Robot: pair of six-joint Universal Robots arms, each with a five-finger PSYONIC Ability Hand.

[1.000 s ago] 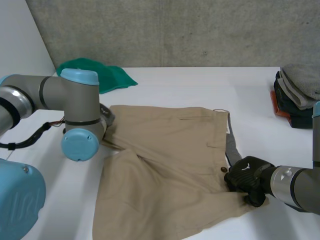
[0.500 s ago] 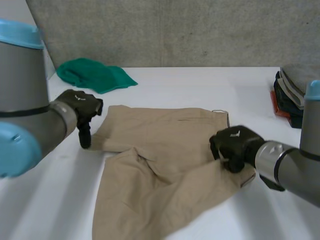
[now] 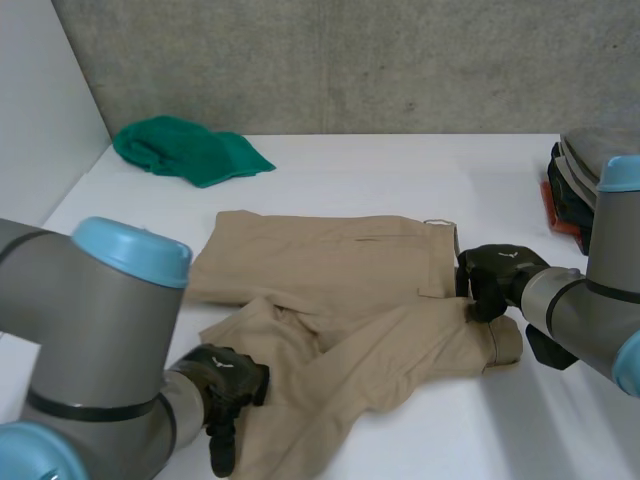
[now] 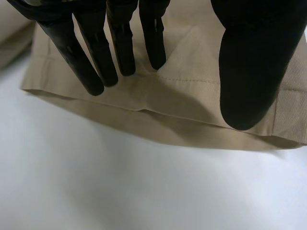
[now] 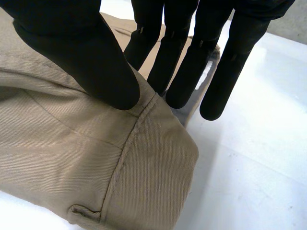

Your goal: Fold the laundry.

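The beige trousers [image 3: 340, 270] lie on the white bench [image 3: 400, 170], near the middle of its front half. They are partly folded. The back layer lies flat, with the waistband towards the robot's right. The front leg is drawn up over it in a loose, creased band that runs from the left front to the right.

The left hand [image 3: 228, 385] rests at the front left end of that band, on the hem of the leg. In the left wrist view its fingers [image 4: 122, 43] are straight and released, their tips touching the cloth just inside the hem. The thumb [image 4: 249, 72] lies on the same layer, apart from them.

The right hand [image 3: 497, 278] is at the right end of the trousers, beside the waistband. In the right wrist view the thumb [image 5: 91, 57] presses on top of a rounded fold of cloth. The straight fingers [image 5: 187, 72] reach down its far side, so the fold is grasped between them.

A green cloth [image 3: 185, 150] lies crumpled at the back left of the bench, well apart from the trousers. A stack of folded clothes [image 3: 585, 185] sits at the right edge.
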